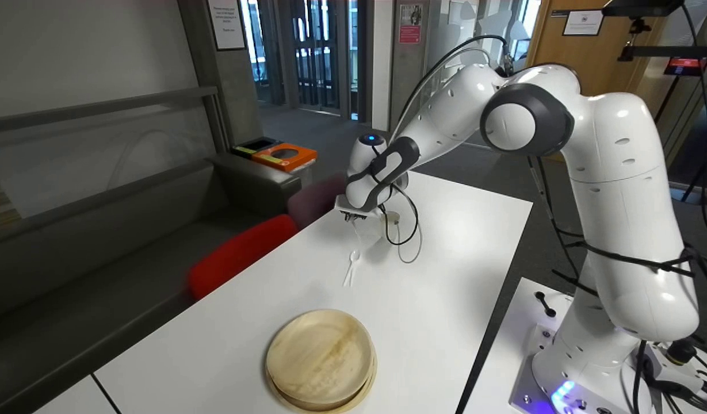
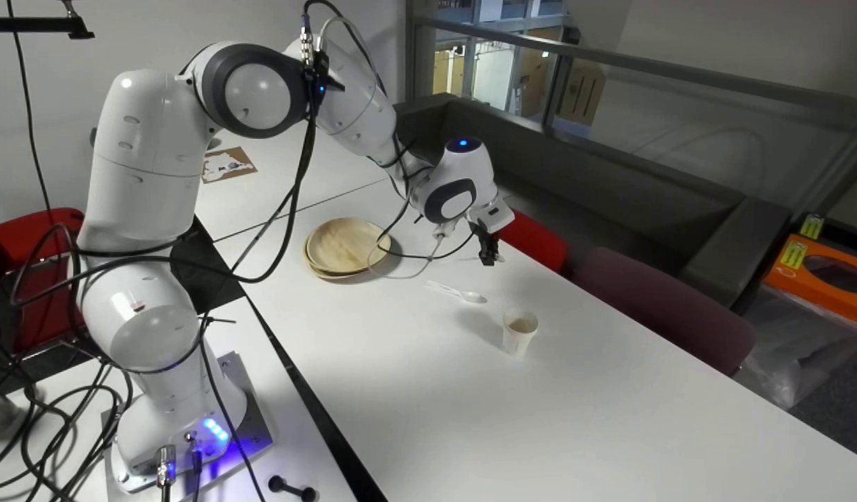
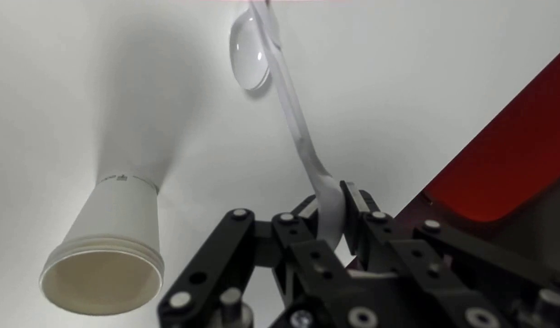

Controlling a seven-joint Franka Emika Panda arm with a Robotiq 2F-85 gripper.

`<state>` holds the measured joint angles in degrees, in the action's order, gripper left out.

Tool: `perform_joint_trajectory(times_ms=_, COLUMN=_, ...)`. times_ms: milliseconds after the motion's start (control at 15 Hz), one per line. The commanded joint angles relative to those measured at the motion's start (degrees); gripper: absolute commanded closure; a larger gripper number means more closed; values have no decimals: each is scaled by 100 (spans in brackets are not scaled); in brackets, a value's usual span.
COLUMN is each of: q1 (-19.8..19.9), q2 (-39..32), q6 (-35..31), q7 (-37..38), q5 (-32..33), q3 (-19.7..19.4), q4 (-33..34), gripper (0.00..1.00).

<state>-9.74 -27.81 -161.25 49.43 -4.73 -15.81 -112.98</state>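
Observation:
My gripper (image 3: 330,200) is shut on the bowl of a white plastic spoon (image 3: 292,109) in the wrist view. The spoon's handle points away, up to the top of that view. Behind this handle, more white cutlery with a spoon bowl (image 3: 247,54) lies on the table; whether it is one piece or two I cannot tell. In an exterior view the lying spoon (image 2: 473,297) is below and left of the gripper (image 2: 489,258), which hangs above the table. A white paper cup (image 3: 125,214) stands upright on the table to the gripper's left in the wrist view.
Stacked wooden plates (image 1: 321,351) sit on the white table (image 1: 422,322). Red chair (image 1: 244,253) and purple chair (image 2: 665,307) stand along the table edge, with a grey sofa (image 1: 100,259) behind. Cables (image 2: 289,230) hang along the arm. An orange-topped bin (image 2: 832,268) stands beyond.

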Motion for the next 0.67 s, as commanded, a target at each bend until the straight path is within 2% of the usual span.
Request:
perform_joint_trajectory(times_ms=0, q1=-453, q2=-354, q6=-98, q7=1369, q5=226, q3=-579, q4=386, gripper=98)
perform_joint_trajectory(times_ms=267, q1=-997, q2=-716, q6=-29, q7=3049, q5=679, q3=-1326, q4=653, gripper=98)
perform_joint_trajectory(times_ms=333, q1=-1178, q2=-829, q6=54, q7=3490, q5=850, q3=-1570, q4=719, gripper=98)
perform_joint_trajectory(times_ms=400, q1=-1539, q2=-991, q6=264, q7=3834, q5=915, q3=-1985, q4=792, gripper=98)
perform_joint_trajectory(times_ms=533, q1=-1648, q2=-1116, q6=879, q7=4514, q5=1421, q3=-2125, q4=906, gripper=98)
perform_joint_trajectory(times_ms=600, q1=-1566, q2=-1077, q6=1280, q7=4566, q5=1542, q3=-1964, q4=945, gripper=98)
